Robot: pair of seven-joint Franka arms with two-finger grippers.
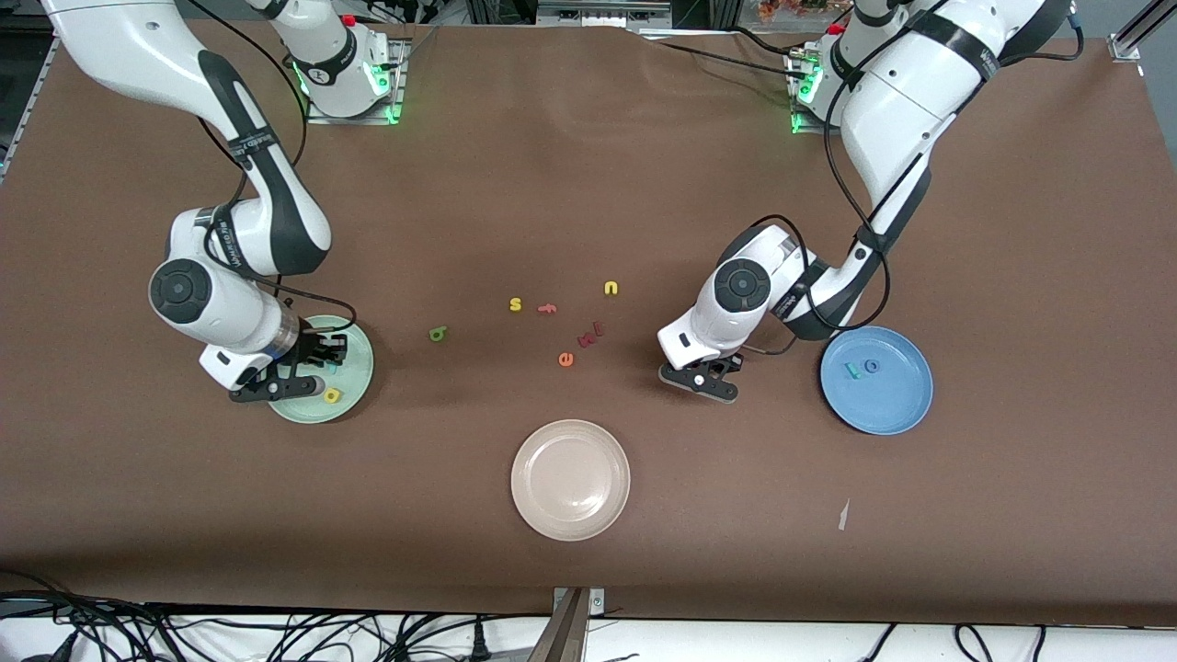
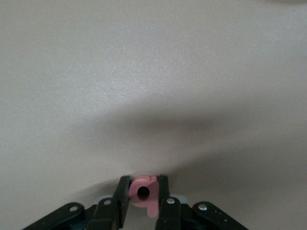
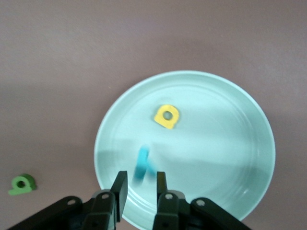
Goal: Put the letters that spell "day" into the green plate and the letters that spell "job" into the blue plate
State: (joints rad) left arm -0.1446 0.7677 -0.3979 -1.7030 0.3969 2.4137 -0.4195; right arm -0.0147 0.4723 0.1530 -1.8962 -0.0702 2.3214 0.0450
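Note:
My left gripper [image 2: 144, 181] is shut on the salmon-red b [image 2: 142, 194], low over the brown table between the loose letters and the blue plate [image 1: 883, 405]; in the front view that gripper [image 1: 703, 379] hides the b. The blue plate holds a teal j [image 1: 851, 370] and a blue o [image 1: 872, 366]. My right gripper [image 3: 140, 176] hangs open over the green plate [image 3: 225, 153]. Under its jaws is a blurred teal y [image 3: 142, 164]. A yellow a [image 3: 167, 116] lies in the same plate. The dark green d [image 1: 438, 334] lies on the table beside that plate.
A beige plate [image 1: 570, 478] sits nearer the front camera, mid-table. Loose letters lie in the middle: yellow s [image 1: 515, 304], orange f [image 1: 547, 309], yellow u [image 1: 611, 289], orange e [image 1: 565, 359] and dark red pieces [image 1: 588, 336].

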